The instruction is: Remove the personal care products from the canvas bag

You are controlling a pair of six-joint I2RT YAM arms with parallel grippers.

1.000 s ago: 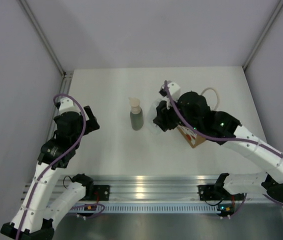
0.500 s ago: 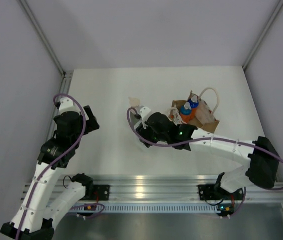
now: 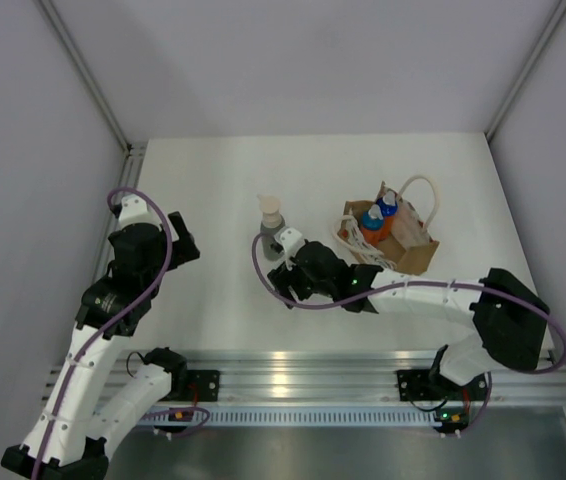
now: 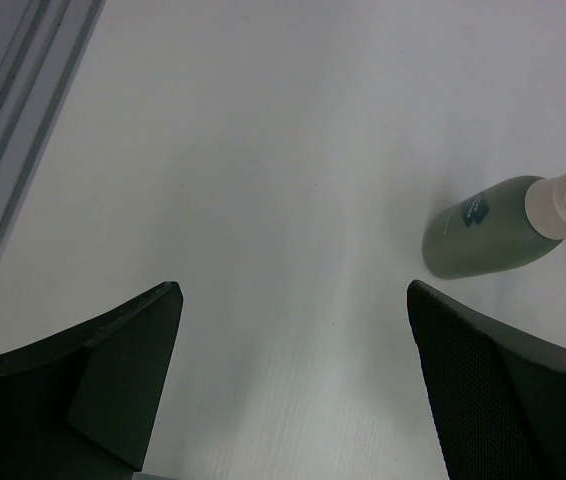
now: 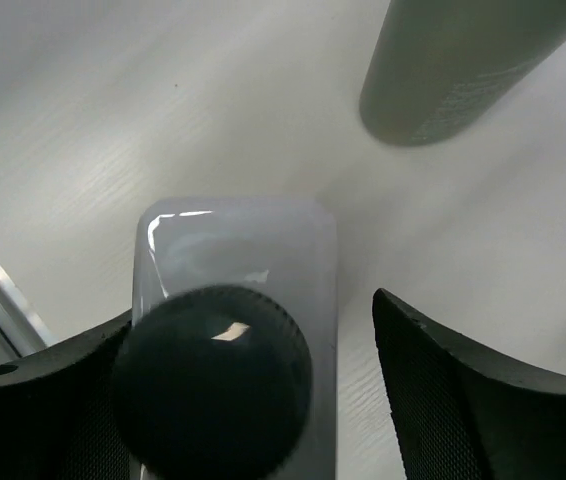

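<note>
Bag (image 3: 415,250) stands upright on the table (image 3: 213,180), two orange bottles (image 3: 373,222) with blue caps inside it. Green pump bottle (image 3: 271,230) stands out on the table, well left of the bag. Right gripper (image 5: 253,310) straddles the white bottle (image 5: 238,240) with the dark cap, just beside the pump bottle. Its fingers are spread, with a gap on one side, so no clamp. Left gripper (image 4: 293,300) is spread wide over bare table and holds nothing.

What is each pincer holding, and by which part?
Left pincer: nothing. Right pincer straddles the body of the white bottle, yet a gap beside one finger leaves the hold uncertain.
</note>
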